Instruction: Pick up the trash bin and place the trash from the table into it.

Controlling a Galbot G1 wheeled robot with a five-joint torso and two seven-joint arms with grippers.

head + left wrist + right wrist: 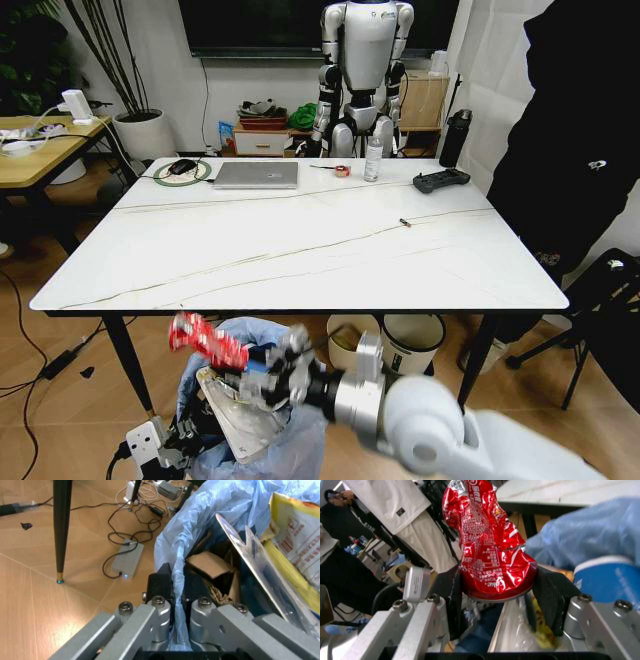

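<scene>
The trash bin (262, 345), lined with a crinkly light-blue bag (200, 513), stands off the table's (300, 250) near edge. My left gripper (179, 588) is shut on the bag's rim. My right gripper (250, 368) reaches in from the right, shut on a crumpled red can (208, 342) that it holds just above the bin's mouth; the can (490, 543) sits pinched between the black pads (551, 600). Inside the bin lie brown paper (207, 564), a yellowish wrapper (295, 528), a flat white pouch (235, 415) and a blue-and-white cup (607, 573).
At the table's far edge are a silver laptop (257, 175), a mouse (182, 167), a spray bottle (373, 160) and a black controller (441, 180). A cream bin (413, 340) stands under the table. A power adapter (127, 560) and cables lie by a table leg (61, 528). A person in black (570, 120) stands at the right.
</scene>
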